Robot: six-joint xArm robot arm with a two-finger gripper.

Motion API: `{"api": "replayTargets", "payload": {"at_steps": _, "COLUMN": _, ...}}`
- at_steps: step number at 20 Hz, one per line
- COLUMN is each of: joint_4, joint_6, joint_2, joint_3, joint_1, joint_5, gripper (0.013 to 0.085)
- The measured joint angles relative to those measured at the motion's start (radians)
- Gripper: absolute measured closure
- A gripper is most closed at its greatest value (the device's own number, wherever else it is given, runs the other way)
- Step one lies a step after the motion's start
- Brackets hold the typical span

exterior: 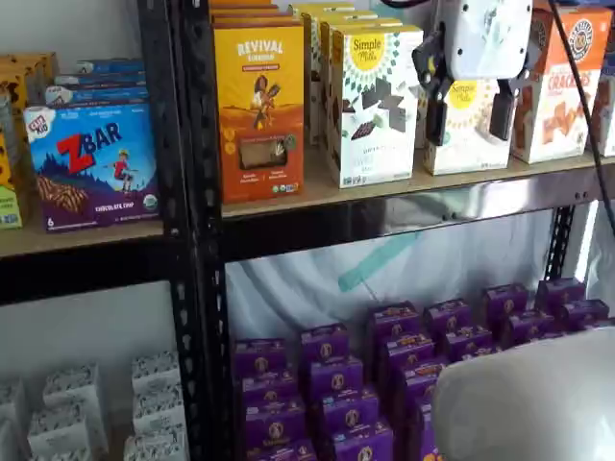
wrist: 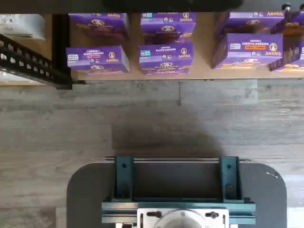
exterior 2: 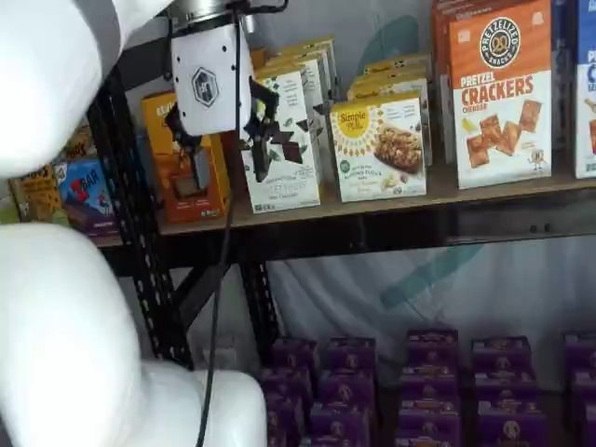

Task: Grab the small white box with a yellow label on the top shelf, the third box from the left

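Note:
The small white box, short with a round yellow label and a sunburst pattern, stands on the top shelf, right of a taller white box. In a shelf view it shows partly behind my gripper. My gripper hangs from above in front of the shelf, its white body over two black fingers with a plain gap between them, holding nothing. In a shelf view the gripper sits left of the box, out in front of the shelf. The wrist view shows neither the box nor the fingers.
A tall white box with dark shapes and an orange Revival box stand left of the small box. An orange pretzel crackers box stands right. A black upright bounds the bay. Purple Annie's boxes fill the bottom level.

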Motion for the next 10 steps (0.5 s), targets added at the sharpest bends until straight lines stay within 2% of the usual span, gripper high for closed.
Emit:
{"api": "replayTargets", "payload": {"at_steps": 3, "joint_4": 0.021, "joint_6": -0.008, "joint_2": 0.018, "joint_3": -0.015, "joint_1": -0.019, "joint_5": 0.031, "gripper": 0.0130}}
{"api": "replayTargets", "payload": {"at_steps": 6, "joint_4": 0.021, "joint_6": -0.009, "joint_2": 0.019, "joint_3": -0.014, "joint_1": -0.019, "joint_5": 0.031, "gripper": 0.0130}}
{"api": "replayTargets", "payload": {"at_steps": 8, "joint_4": 0.010, "joint_6": -0.007, "joint_2": 0.017, "joint_3": -0.009, "joint_1": -0.011, "joint_5": 0.021, "gripper": 0.0130}}
{"api": "replayTargets", "payload": {"at_steps": 10, "joint_4": -0.023, "joint_6": -0.005, "joint_2": 0.012, "joint_3": 0.000, "joint_1": 0.006, "joint_5": -0.004, "gripper": 0.0130}}
